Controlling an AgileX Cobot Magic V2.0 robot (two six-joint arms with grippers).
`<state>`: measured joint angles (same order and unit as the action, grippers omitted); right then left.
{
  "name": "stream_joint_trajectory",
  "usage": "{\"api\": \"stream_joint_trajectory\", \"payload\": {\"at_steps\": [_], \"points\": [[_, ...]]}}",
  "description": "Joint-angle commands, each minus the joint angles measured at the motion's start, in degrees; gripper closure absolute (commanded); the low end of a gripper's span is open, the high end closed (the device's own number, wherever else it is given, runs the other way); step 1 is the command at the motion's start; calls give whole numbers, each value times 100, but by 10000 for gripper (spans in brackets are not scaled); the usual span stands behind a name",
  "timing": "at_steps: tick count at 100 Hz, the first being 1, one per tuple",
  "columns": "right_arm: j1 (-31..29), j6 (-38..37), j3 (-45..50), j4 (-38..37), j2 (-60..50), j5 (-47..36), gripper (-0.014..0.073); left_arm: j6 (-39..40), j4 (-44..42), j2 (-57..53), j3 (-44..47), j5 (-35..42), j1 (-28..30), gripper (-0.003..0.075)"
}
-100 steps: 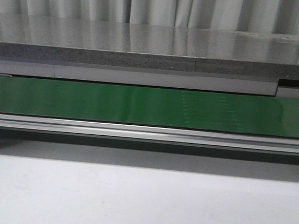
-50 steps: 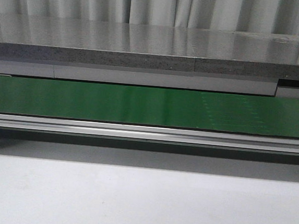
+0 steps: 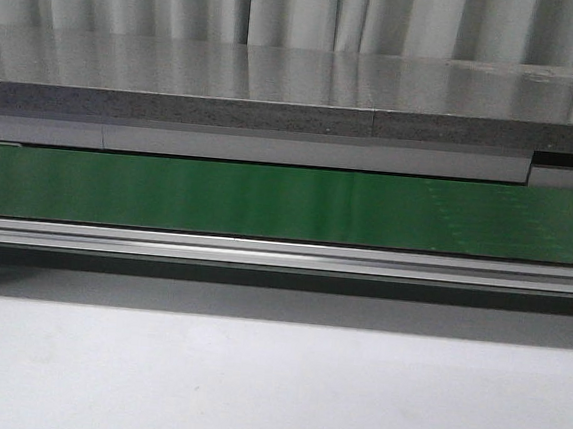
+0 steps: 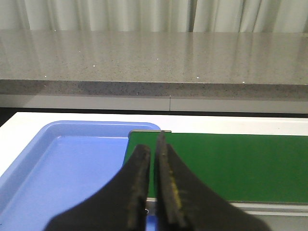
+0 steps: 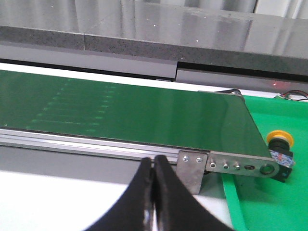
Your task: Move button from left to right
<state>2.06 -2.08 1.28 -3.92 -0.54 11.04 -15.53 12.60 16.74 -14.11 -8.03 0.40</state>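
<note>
the button (image 5: 279, 144) is lying in the green tray (image 5: 269, 202) just past the conveyor belt (image 5: 134, 113) end, well apart from my right pincer (image 5: 153, 166), which is staying clenched on nothing. my left pincer (image 4: 153, 144) is also hovering closed over the blue tray (image 4: 62, 168).

Place: lab or workshop | Evidence: green conveyor belt (image 3: 268, 201), aluminium frame (image 3: 283, 254), grey stone counter (image 3: 278, 83)
</note>
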Motion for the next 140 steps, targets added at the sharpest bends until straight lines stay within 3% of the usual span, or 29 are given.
{"api": "stream_joint_trajectory", "payload": {"at_steps": [1, 140], "points": [[4, 59, 39, -103, -98, -845, 662, 22, 69, 31, -149, 459, -44, 715], [4, 59, 42, -103, -98, -829, 662, 22, -109, 31, -149, 568, -44, 715]]}}
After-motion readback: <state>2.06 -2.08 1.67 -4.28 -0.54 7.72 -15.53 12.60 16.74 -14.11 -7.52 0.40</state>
